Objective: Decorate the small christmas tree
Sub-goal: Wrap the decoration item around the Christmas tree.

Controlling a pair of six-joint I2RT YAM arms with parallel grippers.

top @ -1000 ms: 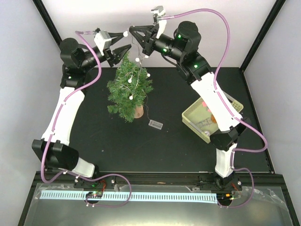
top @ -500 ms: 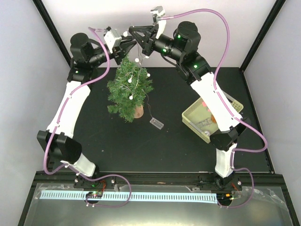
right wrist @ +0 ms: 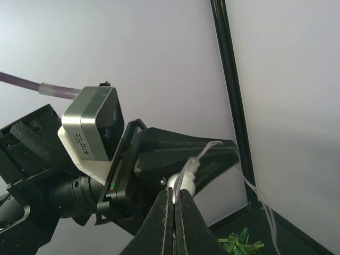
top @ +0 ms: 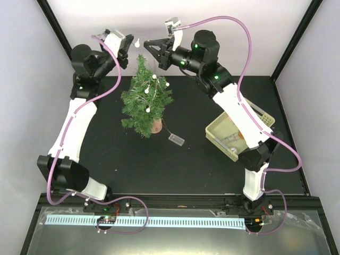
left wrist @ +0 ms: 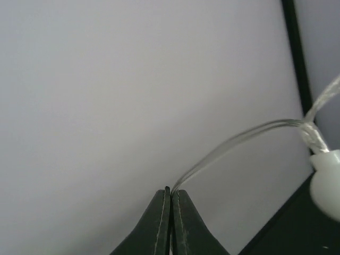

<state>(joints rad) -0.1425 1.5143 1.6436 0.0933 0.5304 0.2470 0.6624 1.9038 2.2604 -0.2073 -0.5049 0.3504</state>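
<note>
The small christmas tree [top: 144, 103] stands toward the far left of the tabletop [top: 106, 154], with a white-bulbed light string [top: 154, 91] draped over it. Above its tip, the left claw [left wrist: 170, 191] and right claw [right wrist: 174, 192] are each pinched together on the string's wire. A small clear box [top: 176, 139] lies near the trunk. At the right edge, a yellow basket [top: 215, 133] holds unclear items and is partly hidden by the right arm [top: 239, 114].

Pale grey walls [top: 21, 79], black corner posts [top: 54, 22], matte black tabletop [top: 133, 164]
</note>
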